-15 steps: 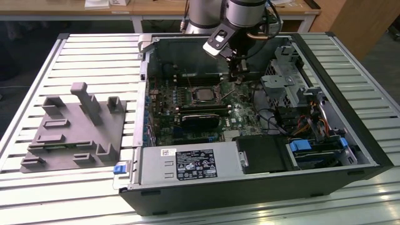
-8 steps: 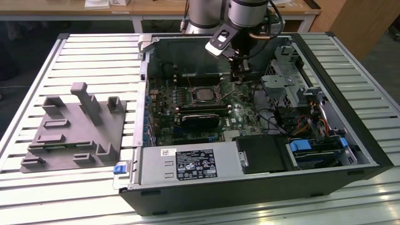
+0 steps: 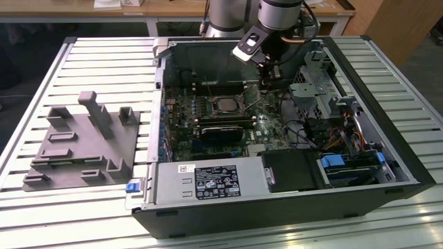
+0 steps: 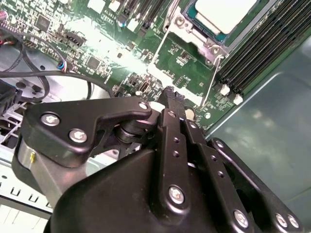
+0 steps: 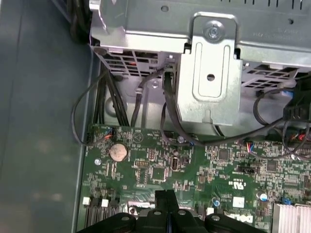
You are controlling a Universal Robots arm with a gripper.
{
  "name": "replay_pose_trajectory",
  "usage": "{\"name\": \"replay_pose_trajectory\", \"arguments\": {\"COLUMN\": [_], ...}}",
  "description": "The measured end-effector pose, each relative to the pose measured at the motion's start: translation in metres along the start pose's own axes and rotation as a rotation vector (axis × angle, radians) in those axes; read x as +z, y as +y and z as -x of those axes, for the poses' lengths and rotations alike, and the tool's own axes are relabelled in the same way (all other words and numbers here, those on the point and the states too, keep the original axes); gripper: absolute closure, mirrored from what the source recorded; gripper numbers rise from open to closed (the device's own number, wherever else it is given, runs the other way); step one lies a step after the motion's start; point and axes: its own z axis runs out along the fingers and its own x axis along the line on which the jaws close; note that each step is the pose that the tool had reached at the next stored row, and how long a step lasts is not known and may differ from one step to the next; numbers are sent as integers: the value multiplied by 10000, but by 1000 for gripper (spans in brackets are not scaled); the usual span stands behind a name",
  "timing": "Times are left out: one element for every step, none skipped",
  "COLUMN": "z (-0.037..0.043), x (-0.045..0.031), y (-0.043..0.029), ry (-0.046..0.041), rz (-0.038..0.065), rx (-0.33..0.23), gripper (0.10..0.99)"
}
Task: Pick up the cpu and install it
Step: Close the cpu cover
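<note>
At the arm's end, one black gripper (image 3: 271,83) (image 4: 170,94) (image 5: 166,195), its two fingers pressed together with nothing seen between them. Hanging low inside one open black computer case (image 3: 387,171), just above one green motherboard (image 3: 266,122) (image 5: 160,170).

Near the fingertips in the second wrist view, one small square cpu with a silvery top plate (image 4: 224,10) (image 3: 225,105), lying flat inside one metal-edged socket frame (image 4: 187,29), apart from the gripper.

On the board in the first wrist view, one round silver coin cell (image 5: 118,152); beyond it, one silvery sheet-metal drive cage (image 5: 209,73) with black cables trailing beneath.

Along the case's near side in the exterior view, one silvery power supply box (image 3: 207,181) with a label.

On the exterior view's left, close beside the case, one large grey plastic fixture plate (image 3: 83,148) with upright blocks.

Under both, one counter of pale metal slats (image 3: 90,57).

Behind, one light wooden desk (image 3: 173,8) on white legs.
</note>
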Motion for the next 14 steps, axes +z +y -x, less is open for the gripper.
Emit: {"name": "replay_pose_trajectory", "arguments": {"z": [-4, -11, -15, -20, -23, -26, -28, -32, -35, -40, -43, -47, -51, -56], "x": [2, 4, 7, 10, 15, 19, 24, 29, 34, 38, 42, 48, 53, 59], "y": [10, 20, 30, 39, 47, 54, 62, 70, 78, 86, 94, 101, 107, 111], "ry": [-2, -4, -6, -7, -6, -8, -9, -9, -9, -10, -10, -10, -10, -10], "rz": [0, 0, 0, 0, 1, 0, 0, 0, 0, 0, 0, 0, 0, 0], "rx": [7, 24, 41, 61, 81, 92, 99, 105, 110, 115, 120, 125, 130, 134], "gripper": [980, 980, 980, 980, 980, 980, 980, 980, 980, 980, 980, 980, 980, 980]}}
